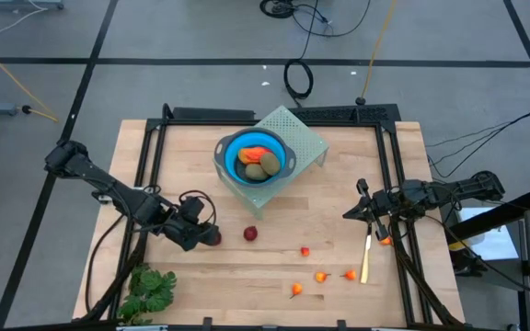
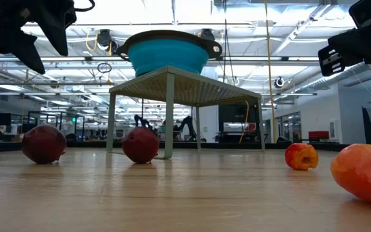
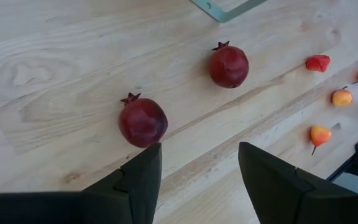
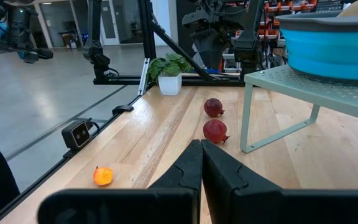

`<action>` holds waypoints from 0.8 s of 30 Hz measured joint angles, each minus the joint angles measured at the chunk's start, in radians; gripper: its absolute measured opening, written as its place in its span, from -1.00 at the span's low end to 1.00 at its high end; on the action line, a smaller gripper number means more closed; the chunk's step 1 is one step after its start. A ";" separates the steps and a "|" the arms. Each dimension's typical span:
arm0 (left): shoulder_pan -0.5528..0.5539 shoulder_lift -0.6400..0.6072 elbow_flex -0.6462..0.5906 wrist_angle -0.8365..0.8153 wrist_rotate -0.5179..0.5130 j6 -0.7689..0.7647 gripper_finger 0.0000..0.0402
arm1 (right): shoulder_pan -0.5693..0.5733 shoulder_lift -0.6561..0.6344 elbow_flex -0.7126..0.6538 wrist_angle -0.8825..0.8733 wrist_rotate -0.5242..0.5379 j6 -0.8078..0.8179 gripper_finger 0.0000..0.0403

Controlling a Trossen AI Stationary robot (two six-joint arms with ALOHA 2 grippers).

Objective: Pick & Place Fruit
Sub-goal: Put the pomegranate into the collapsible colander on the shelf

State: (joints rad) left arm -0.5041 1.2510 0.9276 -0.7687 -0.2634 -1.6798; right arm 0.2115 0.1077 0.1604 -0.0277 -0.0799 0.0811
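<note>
Dark, wedge-shaped fingers of left gripper (image 3: pixel 197 180) parted, nothing between them, poised just above and beside nearest dark-red ball with small crown tip (image 3: pixel 143 121). Same ball partly tucked against gripper in high view (image 1: pixel 214 238). Second dark-red ball (image 1: pixel 250 233) a little further along pale wooden tabletop (image 1: pixel 274 262), apart from first.

Step in hand, as judged: grasp of nearest ball, not yet made. For a clean grasp: centre ball between fingers before descent, since it sits off toward one finger now; lower until fingertips straddle widest part; close slowly, because a smooth round body rolls on bare wood if nudged from one side.

Right gripper (image 4: pixel 201 168) shut and empty, parked near table's right edge, beside thin yellow stick (image 1: pixel 365 259).

Blue round collapsible bowl with dark rim (image 1: pixel 255 156) on pale green perforated metal stand (image 1: pixel 306 138), already holding two olive-brown ovals (image 1: pixel 260 167) and longer red-orange piece (image 1: pixel 253 154). Tiny orange-red pieces (image 1: pixel 322 276) scattered on wood toward right front, glossy skins, some with short stems. Leafy green bunch (image 1: pixel 150 290) at left front corner.

Progress, as judged: roughly a third done; both balls and all tiny pieces still on table.
</note>
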 joint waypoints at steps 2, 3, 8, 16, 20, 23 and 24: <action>0.000 0.000 0.000 0.000 0.000 0.000 0.07 | 0.000 0.000 0.000 0.000 0.000 0.000 -1.00; 0.000 0.000 0.000 -0.001 0.000 0.000 0.07 | 0.000 0.000 0.000 0.000 0.000 0.000 -1.00; 0.000 0.000 0.000 -0.035 0.000 -0.018 0.07 | 0.000 0.000 0.000 0.000 0.000 0.000 -1.00; 0.000 0.000 0.000 -0.058 -0.027 -0.036 0.11 | 0.000 0.000 0.000 0.000 0.000 0.000 -1.00; 0.000 0.000 0.000 -0.067 -0.061 -0.071 0.25 | 0.000 0.000 0.000 0.000 0.000 0.000 -1.00; 0.000 0.000 0.000 -0.071 -0.075 -0.084 0.40 | 0.000 0.000 0.000 0.000 0.000 0.000 -1.00; 0.000 0.000 0.000 -0.071 -0.076 -0.084 0.45 | 0.000 0.000 0.000 0.000 0.000 0.000 -1.00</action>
State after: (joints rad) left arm -0.5041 1.2510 0.9276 -0.8394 -0.3397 -1.7638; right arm 0.2115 0.1077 0.1604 -0.0277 -0.0799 0.0811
